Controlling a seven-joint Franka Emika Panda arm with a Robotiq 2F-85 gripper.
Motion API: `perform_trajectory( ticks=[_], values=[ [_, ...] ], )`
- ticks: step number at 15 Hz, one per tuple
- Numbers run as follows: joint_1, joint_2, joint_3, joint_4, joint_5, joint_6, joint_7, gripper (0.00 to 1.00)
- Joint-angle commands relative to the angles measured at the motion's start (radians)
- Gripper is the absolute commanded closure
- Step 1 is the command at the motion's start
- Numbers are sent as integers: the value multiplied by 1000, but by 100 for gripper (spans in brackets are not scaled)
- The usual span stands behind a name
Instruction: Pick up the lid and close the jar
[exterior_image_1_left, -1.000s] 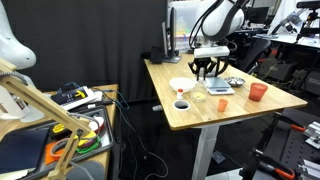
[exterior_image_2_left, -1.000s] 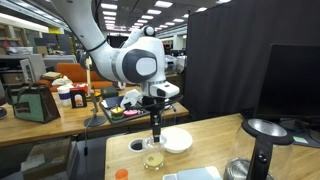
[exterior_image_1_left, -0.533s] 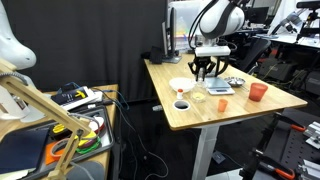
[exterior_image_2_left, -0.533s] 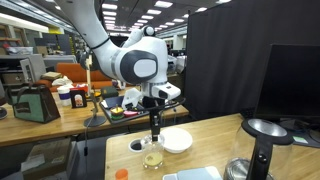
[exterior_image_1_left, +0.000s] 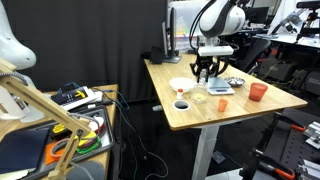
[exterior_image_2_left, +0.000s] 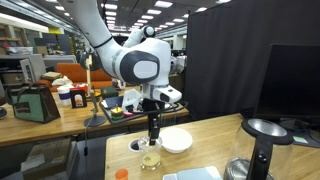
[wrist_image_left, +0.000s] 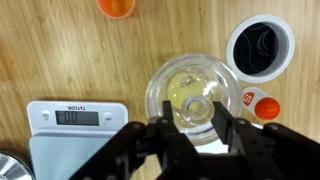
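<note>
In an exterior view the gripper hangs fingers-down over the wooden table. The glass jar stands right under the jaws. A white bowl lies just beside them, and an orange cup stands well apart. At this size neither the lid nor the gap between the jaws can be made out.

In an exterior view from the opposite side, the gripper points straight down with the jar directly beneath the fingertips, close below them. Whether they touch cannot be told. The white bowl lies near the jaws on one side and a white-rimmed cable hole in the table near them on the other.

In the wrist view the gripper comes in from the bottom edge. Its two dark fingers stand partly apart. The jar is seen from above, its rim reaching past both jaws. The lid, a rounded clear glass piece at the jar's centre, sits between the jaws. They do not clamp it but only flank it. A scale lies beside one jaw. The cable hole and a small bottle with an orange cap lie beside the other.
</note>
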Motion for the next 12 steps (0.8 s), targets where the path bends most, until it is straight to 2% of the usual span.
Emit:
perform_trajectory(
  ticks=[1,3,4,5,6,12],
  values=[
    [-14,-5,6,-2,25,-44,-79,23],
    [-16,-17,6,-21,18,-50,-114,9],
    [1,0,-5,-8,3,-31,-63,27],
    [0,-1,-5,-12,3,-32,-74,21],
    [-1,-1,-4,-13,3,-32,-81,0],
    [-7,-104,-12,-131,-27,-19,-112,0]
  ],
)
